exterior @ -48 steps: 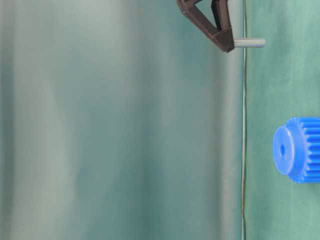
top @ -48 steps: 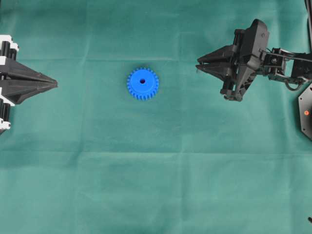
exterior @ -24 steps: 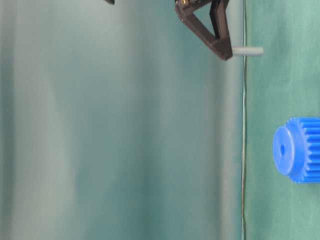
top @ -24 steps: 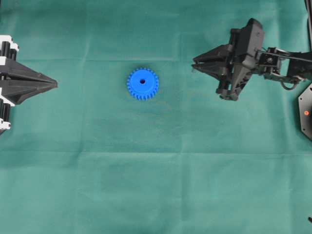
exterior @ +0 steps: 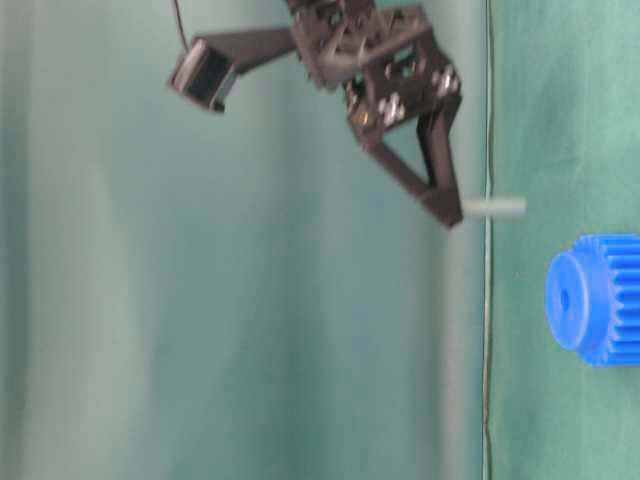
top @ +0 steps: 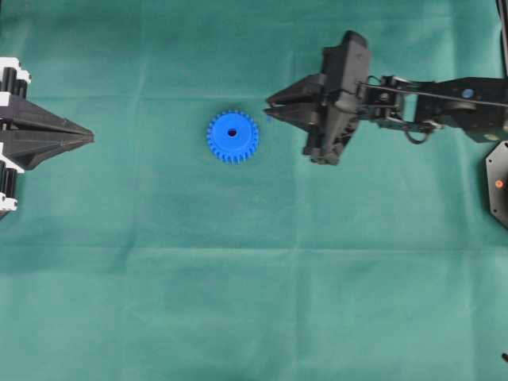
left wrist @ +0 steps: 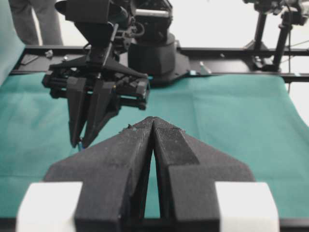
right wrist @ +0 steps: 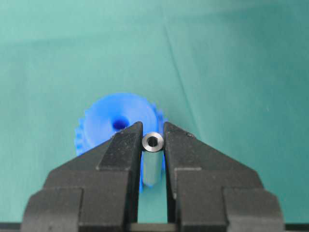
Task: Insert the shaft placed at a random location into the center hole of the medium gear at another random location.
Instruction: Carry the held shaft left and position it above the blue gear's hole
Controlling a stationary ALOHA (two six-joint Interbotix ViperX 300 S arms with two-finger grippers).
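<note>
The blue medium gear (top: 232, 136) lies flat on the green cloth, its dark center hole (top: 232, 132) facing up; it also shows in the table-level view (exterior: 594, 299) and the right wrist view (right wrist: 112, 125). My right gripper (top: 269, 104) is shut on the silvery shaft (right wrist: 153, 142), held upright above the cloth just right of the gear. In the table-level view the shaft (exterior: 494, 207) sticks out from the fingertips toward the cloth. My left gripper (top: 90, 137) is shut and empty at the far left; it also shows in its own wrist view (left wrist: 153, 121).
The green cloth (top: 254, 302) covers the whole table. A black base plate (top: 498, 182) sits at the right edge. The right arm (top: 429, 101) stretches in from the right. A black frame rail (left wrist: 231, 50) runs behind the table.
My right gripper has moved left toward the gear with the shaft in it, from well right of the gear to just beside it. The left gripper and the gear have not moved.
</note>
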